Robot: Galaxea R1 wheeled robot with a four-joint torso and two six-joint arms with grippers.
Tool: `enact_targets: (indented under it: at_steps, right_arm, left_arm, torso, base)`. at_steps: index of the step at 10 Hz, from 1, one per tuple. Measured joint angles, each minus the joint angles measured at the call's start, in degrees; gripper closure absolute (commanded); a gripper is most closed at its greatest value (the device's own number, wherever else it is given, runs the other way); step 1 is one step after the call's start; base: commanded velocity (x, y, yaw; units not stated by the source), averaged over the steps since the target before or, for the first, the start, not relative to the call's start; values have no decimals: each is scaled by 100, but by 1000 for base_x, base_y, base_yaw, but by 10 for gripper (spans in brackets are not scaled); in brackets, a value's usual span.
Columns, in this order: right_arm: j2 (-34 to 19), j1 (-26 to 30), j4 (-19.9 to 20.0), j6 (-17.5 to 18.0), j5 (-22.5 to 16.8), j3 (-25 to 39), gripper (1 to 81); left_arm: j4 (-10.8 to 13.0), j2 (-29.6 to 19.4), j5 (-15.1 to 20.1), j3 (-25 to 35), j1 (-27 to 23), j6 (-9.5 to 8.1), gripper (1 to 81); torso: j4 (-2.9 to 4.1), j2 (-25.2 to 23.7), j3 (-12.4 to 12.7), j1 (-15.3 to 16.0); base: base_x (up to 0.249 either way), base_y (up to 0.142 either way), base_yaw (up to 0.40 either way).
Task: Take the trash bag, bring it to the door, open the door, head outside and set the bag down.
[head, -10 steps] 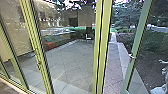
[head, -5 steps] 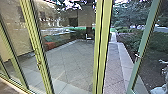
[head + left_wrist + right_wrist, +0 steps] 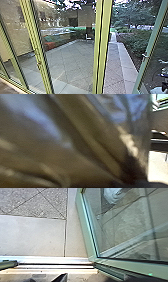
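The glass door (image 3: pixel 147 57) with a green frame and a small handle (image 3: pixel 144 55) stands ajar at the right of the head view, with a gap onto the paving. Its green frame (image 3: pixel 86 230) runs down to the sill in the right wrist view. Close in front of the left wrist camera is the shiny, brownish trash bag (image 3: pixel 82 144), its folds drawn together into a dark gather; my left gripper holds it there. How my right gripper stands, I cannot tell.
Yellow-green posts (image 3: pixel 101 50) and glass panes stand left of the gap. Outside lie paving (image 3: pixel 115 67), a pale stone border (image 3: pixel 127 65) and shrubs (image 3: pixel 140 40). The metal sill (image 3: pixel 55 260) crosses the doorway. Pale and dark shapes show in the door glass.
The door has swung farther to the right, widening the gap beside the post. The head camera's view of the posts and paving stays the same.
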Motion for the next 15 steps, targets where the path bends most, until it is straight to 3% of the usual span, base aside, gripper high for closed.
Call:
enact_targets:
  at_steps: [4, 6, 10, 15]
  right_arm:
    - [-30, -1241, 1251, -918, 211, 635, 10]
    - [-229, -1545, 1432, -1053, 569, 1182, 10]
    - [-444, -3007, 1642, -1150, 1584, 1991, 10]
    - [140, -4665, 1715, -1192, 3352, 2336, 10]
  left_arm:
    - [4, 33, -5, 0, 0, 0, 811]
    - [4, 23, -11, 0, -2, 0, 811]
    - [4, 26, -10, 0, -48, 2, 811]
    - [4, 11, -68, 0, -52, 20, 811]
  torso:
    - [0, 0, 0, 0]
    - [0, 0, 2, 0]
    - [0, 0, 2, -2]
    - [0, -2, 9, -2]
  base:
    - [0, 0, 0]
    - [0, 0, 0]
    - [0, 0, 0]
    - [0, 0, 0]
